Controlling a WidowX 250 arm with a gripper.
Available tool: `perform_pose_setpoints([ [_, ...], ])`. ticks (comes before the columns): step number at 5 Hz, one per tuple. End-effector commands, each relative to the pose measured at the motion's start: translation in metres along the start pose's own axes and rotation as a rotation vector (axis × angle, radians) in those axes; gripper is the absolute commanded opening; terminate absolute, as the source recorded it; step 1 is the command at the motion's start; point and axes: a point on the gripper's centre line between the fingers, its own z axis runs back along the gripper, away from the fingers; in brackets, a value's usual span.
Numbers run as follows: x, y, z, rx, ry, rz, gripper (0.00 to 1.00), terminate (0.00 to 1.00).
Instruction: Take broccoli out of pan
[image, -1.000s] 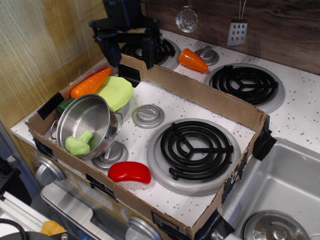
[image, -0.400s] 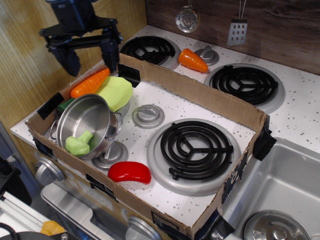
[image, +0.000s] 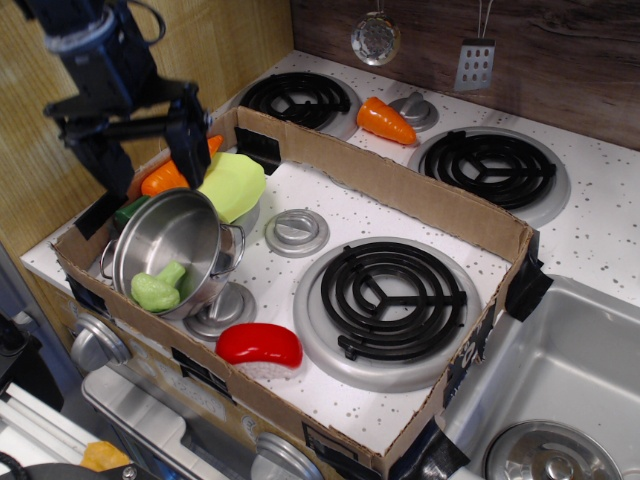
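The broccoli is seen lying inside the pan, low against the near wall, its stubby stem pointing up toward the pan's middle. The pan is tipped toward the camera at the front left of the cardboard tray set on the stove's tabletop. The gripper is held above and behind the pan, over the carrot and the yellow-green piece, with its two fingers spread wide apart and nothing between them. The step in hand is judged to be the approach to the broccoli. It would be done well if the fingers were brought forward and down over the pan's open mouth, kept apart until they straddle the lumpy head or the stem, and lowered clear of the rim and the loop handle, since a knock there could tip or slide the pan. Because the pan is tilted, a slightly angled entry is likely needed, and the closing should be made only once the fingers are well down beside the toy. Compared with the earlier frames, the gripper has been moved from behind the tray's back wall, near the rear left burner, leftward and toward the front, and now hangs closer to the pan; the broccoli, the pan, the red piece and the other toys have not been shifted.
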Motion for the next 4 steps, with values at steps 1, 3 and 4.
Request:
perform_pose_setpoints([
  [1, -0.012, 0.008, -0.012, 0.004, 0.028, -0.292, 1.0, 0.0],
  [3, -0.024, 0.013, -0.031, 0.075, 0.008, -0.32, 1.0, 0.0],
  [4, -0.024, 0.017, -0.04, 0.061, 0.014, -0.321, 1.0, 0.0],
])
